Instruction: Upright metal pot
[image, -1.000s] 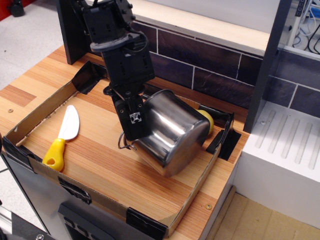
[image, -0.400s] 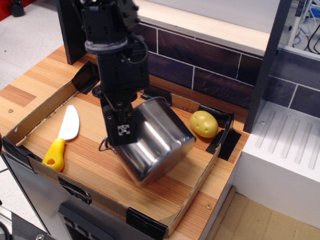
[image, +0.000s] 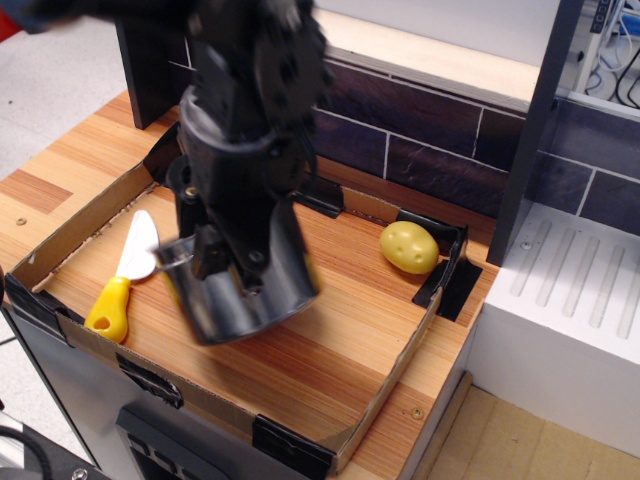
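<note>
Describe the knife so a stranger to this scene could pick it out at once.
Start at the shallow cardboard tray on the wooden counter and go to its left side. There, left of the blurred metal pot under the robot arm, lies the knife. Its white blade and bright yellow handle set it apart; the tray's other yellow thing is a round potato.

The pot (image: 245, 290) is shiny metal, blurred and dark with pale streaks. The gripper (image: 235, 262) above it looks like matt black plastic, also blurred. The table (image: 60, 160) is smooth striped wood. The tray (image: 80, 215) wall is dull brown cardboard with black tape at the corners. At 9 o'clock lies a smooth plastic knife (image: 125, 270). At 3 o'clock the potato (image: 408, 247) is smooth yellow with small dimples.
</note>
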